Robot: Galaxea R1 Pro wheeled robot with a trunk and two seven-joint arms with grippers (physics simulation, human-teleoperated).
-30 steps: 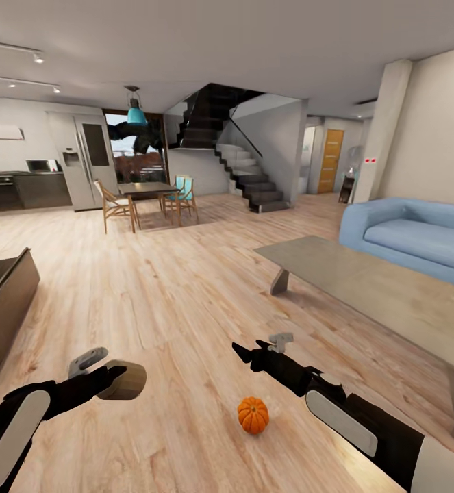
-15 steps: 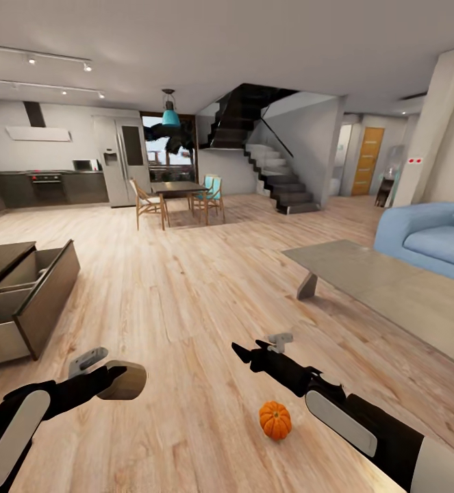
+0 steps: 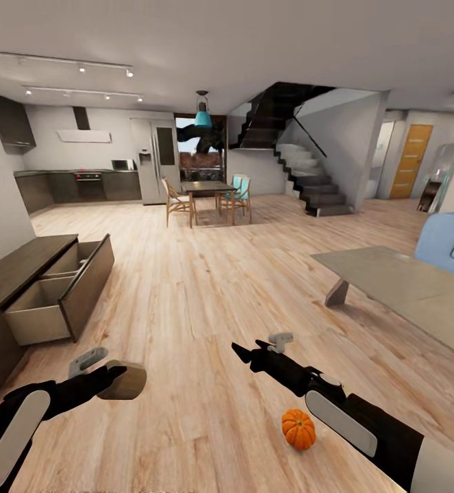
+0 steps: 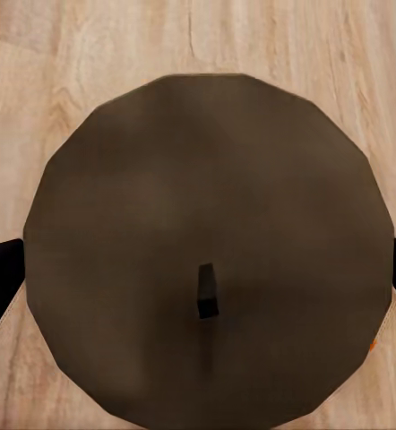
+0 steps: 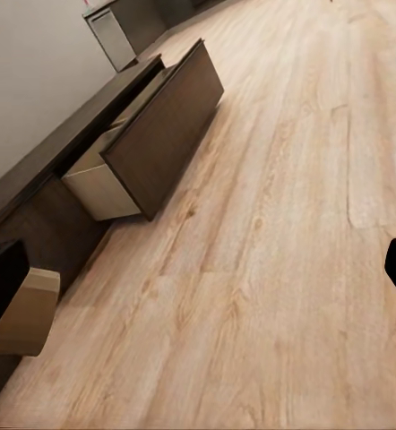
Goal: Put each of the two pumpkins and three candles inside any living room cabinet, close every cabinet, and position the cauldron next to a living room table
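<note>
Gripping a candle (image 3: 122, 381) sideways, the left claw (image 3: 114, 378) carries it toward the cabinet's (image 3: 21, 270) open drawer (image 3: 62, 291); the right claw (image 3: 244, 354), wide open, holds nothing.

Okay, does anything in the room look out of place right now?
Yes. A pumpkin lies loose on the bare wood floor beside the right arm, and the cabinet drawer stands pulled open. The left gripper holds a candle.
</note>
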